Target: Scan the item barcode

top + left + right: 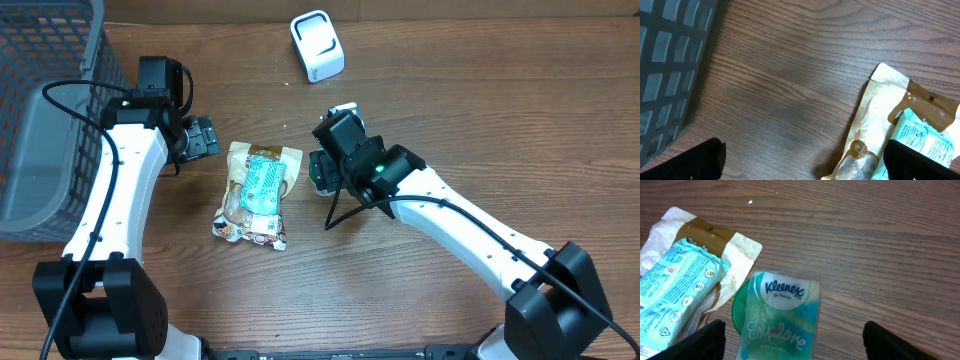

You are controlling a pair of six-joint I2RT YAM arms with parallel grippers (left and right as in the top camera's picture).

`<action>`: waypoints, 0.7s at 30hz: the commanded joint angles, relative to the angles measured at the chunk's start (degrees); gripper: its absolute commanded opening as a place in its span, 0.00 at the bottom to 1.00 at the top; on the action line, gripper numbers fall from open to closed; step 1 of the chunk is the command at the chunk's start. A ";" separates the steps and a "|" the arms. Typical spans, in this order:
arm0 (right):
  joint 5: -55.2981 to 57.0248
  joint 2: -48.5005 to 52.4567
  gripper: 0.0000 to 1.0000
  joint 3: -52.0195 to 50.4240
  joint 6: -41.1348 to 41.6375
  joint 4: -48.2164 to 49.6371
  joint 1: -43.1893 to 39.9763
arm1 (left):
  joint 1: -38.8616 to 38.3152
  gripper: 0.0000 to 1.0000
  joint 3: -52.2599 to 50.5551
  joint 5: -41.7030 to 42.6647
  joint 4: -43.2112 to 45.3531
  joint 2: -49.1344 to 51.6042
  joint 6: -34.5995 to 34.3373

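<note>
Scan not started. Tissue pack lies mid-table beside snack bag, below right gripper's spread fingers, not pinched. Left gripper spread, empty. Scanner sits near far edge of the table — grasp, lift and showing the barcode are left.

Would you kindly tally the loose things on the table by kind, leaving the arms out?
Grey mesh basket: 1
White box-shaped device: 1
Beige snack bag: 1
Teal packet: 1
Kleenex tissue pack: 1
Green round tub: 1
Total: 6
</note>
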 commanded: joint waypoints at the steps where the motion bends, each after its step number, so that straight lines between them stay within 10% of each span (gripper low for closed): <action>1: 1.18 0.39 0.82 -0.11 0.20 0.42 -0.24 | -0.07 1.00 0.83 -0.15 0.09 -0.24 1.07; 21: -7.58 0.46 0.48 -0.11 3.74 4.42 0.00 | -0.07 1.00 0.83 -0.15 0.09 -0.24 1.07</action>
